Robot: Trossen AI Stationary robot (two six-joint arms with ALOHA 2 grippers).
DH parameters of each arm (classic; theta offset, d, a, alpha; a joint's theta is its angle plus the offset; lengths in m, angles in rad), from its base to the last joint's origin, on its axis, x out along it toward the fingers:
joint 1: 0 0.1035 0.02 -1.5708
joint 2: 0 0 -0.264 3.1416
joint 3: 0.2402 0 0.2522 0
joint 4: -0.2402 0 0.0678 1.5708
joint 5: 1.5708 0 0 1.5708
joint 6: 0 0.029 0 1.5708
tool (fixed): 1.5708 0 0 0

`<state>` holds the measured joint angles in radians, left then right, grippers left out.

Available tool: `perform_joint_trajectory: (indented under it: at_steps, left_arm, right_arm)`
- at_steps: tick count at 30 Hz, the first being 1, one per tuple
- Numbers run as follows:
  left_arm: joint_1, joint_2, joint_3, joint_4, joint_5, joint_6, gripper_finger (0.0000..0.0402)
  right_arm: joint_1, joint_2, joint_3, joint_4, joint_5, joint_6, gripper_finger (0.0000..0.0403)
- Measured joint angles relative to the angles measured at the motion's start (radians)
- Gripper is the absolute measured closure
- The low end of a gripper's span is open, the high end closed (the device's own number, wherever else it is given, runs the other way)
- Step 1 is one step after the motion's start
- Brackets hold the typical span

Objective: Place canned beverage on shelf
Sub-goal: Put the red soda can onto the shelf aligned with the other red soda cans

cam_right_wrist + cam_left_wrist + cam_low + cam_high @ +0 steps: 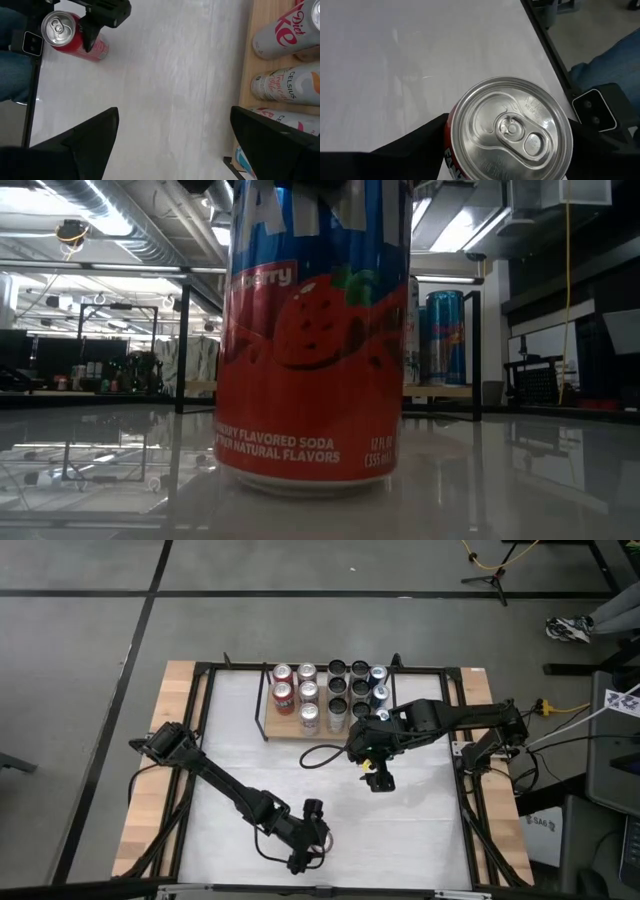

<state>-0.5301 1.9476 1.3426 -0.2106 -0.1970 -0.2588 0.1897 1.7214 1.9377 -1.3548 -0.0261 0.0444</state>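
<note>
The left pincer (312,830) straddles the upright can (512,131) on the counter (420,820), its fingers not yet clenched. Centre, close squarely, then lift vertically. The right pincer (378,778) waits released near the shelf (285,726).

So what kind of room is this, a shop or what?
Probably a robot lab or workshop, not a shop. Bare ceiling ducts and strip lights hang overhead, cables trail across the grey floor, and the white table sits in a black frame with two robot arms.

Lab, exposed ducts (120,220) (concrete floor (80,660))
</note>
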Motion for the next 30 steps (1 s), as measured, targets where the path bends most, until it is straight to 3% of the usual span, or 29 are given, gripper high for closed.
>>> perform_joint_trajectory:
  at_steps: [7, 30]
  left_arm:
    - [0.0, 0.009, -0.005, -0.022, -0.018, 0.002, 0.007]
    - [-0.003, -0.018, -0.003, -0.004, -0.02, -0.014, 0.0074]
  right_arm:
    - [0.0, 0.0, 0.0, 0.0, 0.0, 0.0, 0.0024]
    - [0.0, 0.0, 0.0, -0.001, 0.0, 0.0, 0.0024]
